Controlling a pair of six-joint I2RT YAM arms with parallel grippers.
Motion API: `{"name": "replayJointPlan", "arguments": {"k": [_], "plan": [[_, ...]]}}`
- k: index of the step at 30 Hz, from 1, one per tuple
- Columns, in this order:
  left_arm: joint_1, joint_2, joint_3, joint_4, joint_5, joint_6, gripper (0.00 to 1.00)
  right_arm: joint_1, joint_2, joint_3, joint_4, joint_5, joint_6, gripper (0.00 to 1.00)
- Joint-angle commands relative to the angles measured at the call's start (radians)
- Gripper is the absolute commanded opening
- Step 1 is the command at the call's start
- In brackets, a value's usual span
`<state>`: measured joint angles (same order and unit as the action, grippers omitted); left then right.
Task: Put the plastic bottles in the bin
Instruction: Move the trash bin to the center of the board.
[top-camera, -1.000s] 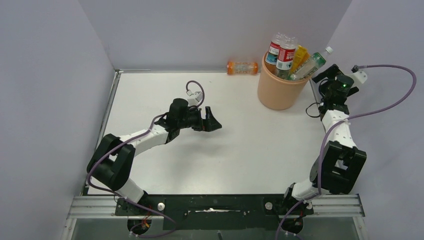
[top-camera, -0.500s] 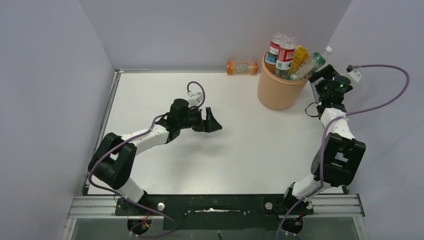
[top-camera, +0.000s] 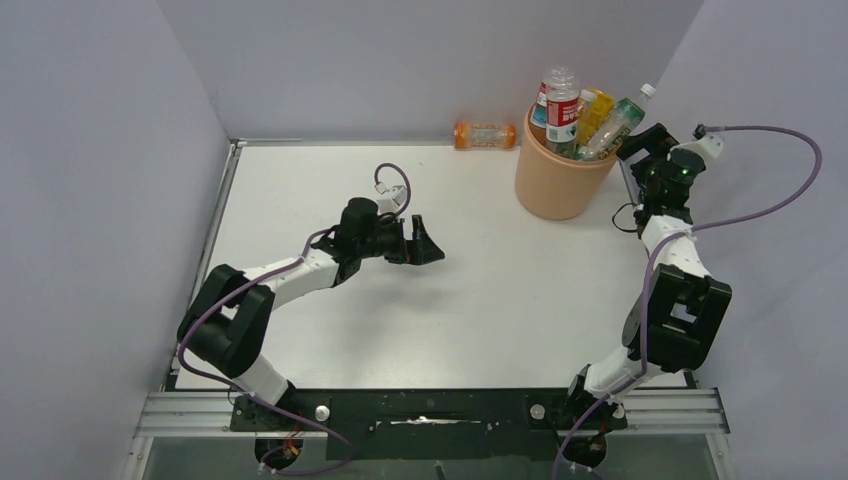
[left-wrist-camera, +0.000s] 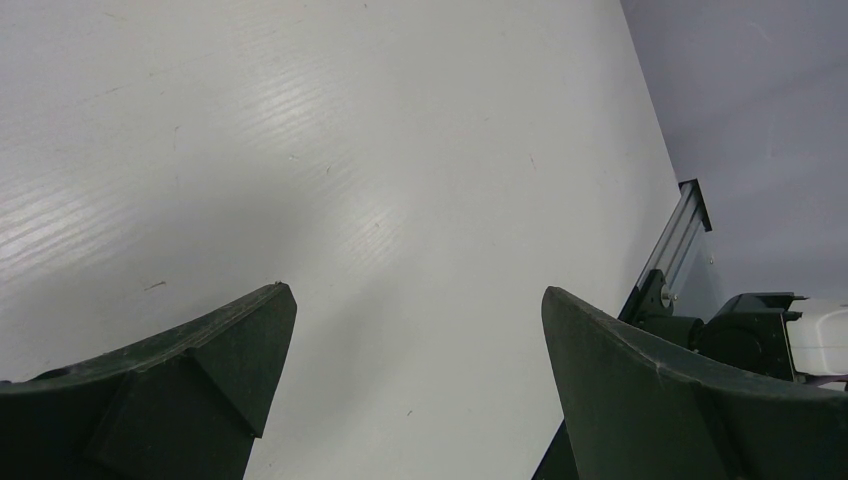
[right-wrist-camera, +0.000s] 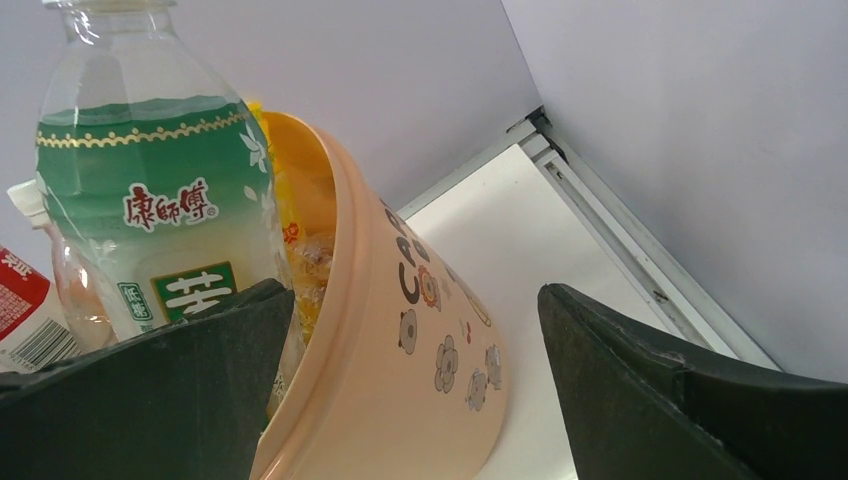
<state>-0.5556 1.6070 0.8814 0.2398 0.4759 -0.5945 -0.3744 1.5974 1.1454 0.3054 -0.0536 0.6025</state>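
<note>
Both jaws wide apart, left arm (top-camera: 300, 270) outstretched, right arm (top-camera: 673, 250) extended forward.

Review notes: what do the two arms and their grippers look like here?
Both arms, left arm and right arm, have white link shells with bulky black joint housings. A thin purple cable loops along each. The left gripper and right gripper carry broad, wedge-shaped matte black fingers. A green light glows on the right wrist.

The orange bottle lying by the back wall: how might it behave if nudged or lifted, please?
The orange bottle lies on its side and looks round, so a nudge would probably roll it; the wall behind may stop it. Its middle looks see-through, so it is likely nearly empty and light. Its smooth plastic may slip in a loose grip.
</note>
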Motion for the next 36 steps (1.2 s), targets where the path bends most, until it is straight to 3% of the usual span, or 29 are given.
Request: {"name": "replayJointPlan", "arguments": {"k": [1,13,25,36], "plan": [[-0.004,0.007,0.027,0.065,0.015,0.0,0.97,-0.004,0.012,0.054,0.075,-0.036,-0.016,1.0],[-0.004,0.02,0.038,0.057,0.02,0.001,0.97,0.008,0.081,0.082,0.03,-0.075,-0.012,0.92],[-0.005,0.036,0.045,0.063,0.027,-0.002,0.97,0.04,0.11,0.085,0.004,-0.107,-0.013,0.66],[-0.005,0.04,0.036,0.079,0.039,-0.01,0.97,0.061,0.121,0.045,0.042,-0.23,0.021,0.54]]}}
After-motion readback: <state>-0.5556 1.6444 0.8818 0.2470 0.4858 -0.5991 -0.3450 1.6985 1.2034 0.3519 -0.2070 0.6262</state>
